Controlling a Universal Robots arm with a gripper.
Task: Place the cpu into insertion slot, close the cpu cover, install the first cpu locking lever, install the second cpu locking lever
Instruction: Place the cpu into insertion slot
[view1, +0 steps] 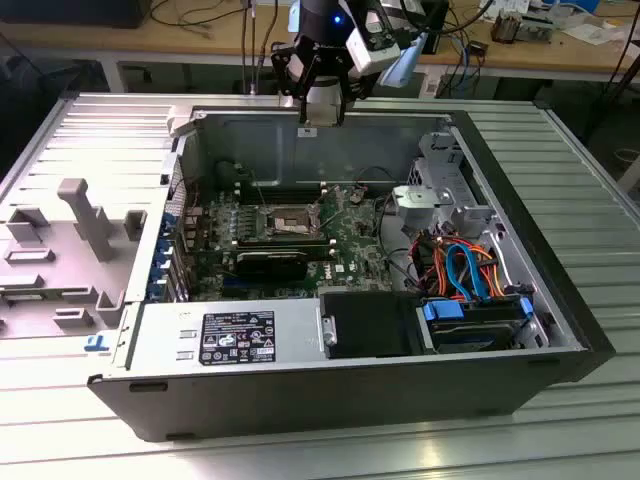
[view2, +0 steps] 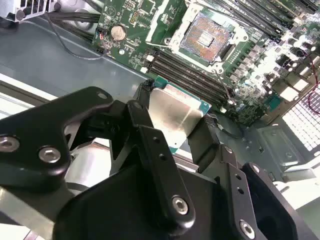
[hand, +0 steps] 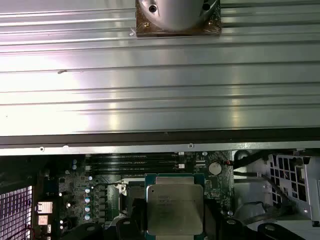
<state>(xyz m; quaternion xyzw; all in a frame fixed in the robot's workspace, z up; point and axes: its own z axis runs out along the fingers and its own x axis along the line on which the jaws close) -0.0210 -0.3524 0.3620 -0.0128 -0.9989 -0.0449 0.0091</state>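
The gripper (view1: 322, 108) hangs over the back wall of the case (view1: 300, 395), clenched on the cpu (view2: 176, 114), with a finger (view2: 150, 137) on either edge of the chip. In the exterior view it sits at twelve o'clock from the slot (view1: 291, 221), well above the board (view1: 352, 250). The slot lies open with its dark centre showing, and the cpu is well apart from it. A black heatsink (view1: 270, 263) lies just beside the slot, at its six o'clock.

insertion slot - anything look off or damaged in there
Nothing stands out. In the second wrist view the insertion slot lies open and empty, its contact field bare, with no damage visible. The cpu sits flat in the gripper, apart from the slot.
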